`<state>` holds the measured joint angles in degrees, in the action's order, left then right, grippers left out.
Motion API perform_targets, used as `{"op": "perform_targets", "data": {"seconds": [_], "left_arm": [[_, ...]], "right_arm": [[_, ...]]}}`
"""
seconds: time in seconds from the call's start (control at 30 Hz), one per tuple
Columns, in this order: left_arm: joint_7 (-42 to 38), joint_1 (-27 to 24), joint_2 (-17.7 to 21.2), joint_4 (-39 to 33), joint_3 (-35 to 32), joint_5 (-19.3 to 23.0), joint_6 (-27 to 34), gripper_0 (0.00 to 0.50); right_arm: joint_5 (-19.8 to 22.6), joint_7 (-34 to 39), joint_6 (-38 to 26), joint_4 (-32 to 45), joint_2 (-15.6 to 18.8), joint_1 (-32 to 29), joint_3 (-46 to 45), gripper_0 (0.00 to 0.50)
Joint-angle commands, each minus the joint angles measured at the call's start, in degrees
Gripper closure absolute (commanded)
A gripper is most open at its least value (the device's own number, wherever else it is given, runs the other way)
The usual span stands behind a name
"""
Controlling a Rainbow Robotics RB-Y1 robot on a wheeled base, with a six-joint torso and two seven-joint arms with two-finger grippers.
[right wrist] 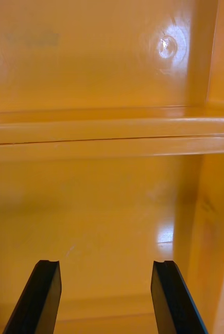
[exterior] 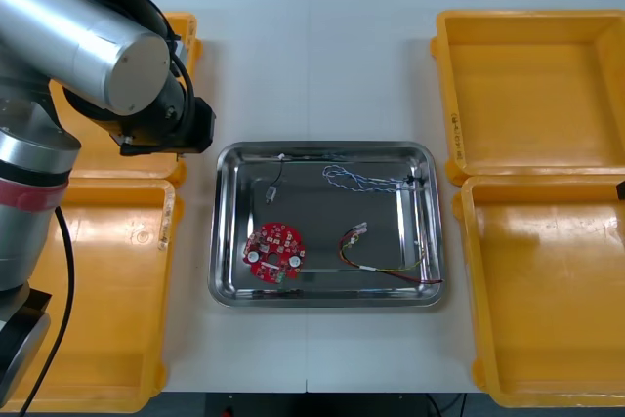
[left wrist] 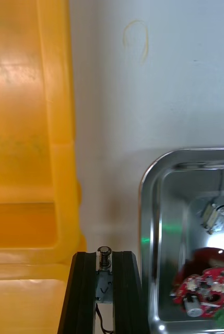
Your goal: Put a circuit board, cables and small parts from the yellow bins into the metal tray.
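Note:
The metal tray in the middle holds a round red circuit board, a twisted blue and white cable, a red and yellow cable and a thin black cable. My left gripper hovers over the table strip between the left bins and the tray's rim, shut on a small metal part. Beside its fingers lies the circuit board. My right gripper is open over the bare floor of a right bin.
Two yellow bins stand at the left, partly under my left arm. Two more yellow bins at the right look bare inside. White table lies beyond the tray.

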<state>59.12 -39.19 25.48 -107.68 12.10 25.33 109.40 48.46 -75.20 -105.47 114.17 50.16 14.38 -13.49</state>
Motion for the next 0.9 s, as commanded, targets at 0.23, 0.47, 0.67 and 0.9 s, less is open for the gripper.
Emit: {"op": "perform_targets", "data": {"seconds": [0.23,0.47,0.67,0.9], "left_arm": [[-9.73,1.13,-4.04,-2.10,9.35,-3.53,-5.08,0.500],[-14.73,1.13,-6.15,-1.92,15.06,-4.41,-7.01,0.500],[-16.40,1.13,-7.56,0.71,18.57,-4.76,-9.12,0.500],[-17.55,1.13,-9.14,5.02,21.74,-6.08,-14.57,0.500]], "right_arm": [[-0.91,-2.49,3.17,2.55,-2.08,-3.13,-3.30,0.000],[-0.56,-2.58,5.54,2.55,-2.43,-5.42,-3.30,0.000],[0.06,-2.14,5.71,2.55,-4.10,-5.77,-3.39,0.000],[0.58,-1.97,5.63,2.99,-4.72,-5.77,-4.35,0.000]]}}
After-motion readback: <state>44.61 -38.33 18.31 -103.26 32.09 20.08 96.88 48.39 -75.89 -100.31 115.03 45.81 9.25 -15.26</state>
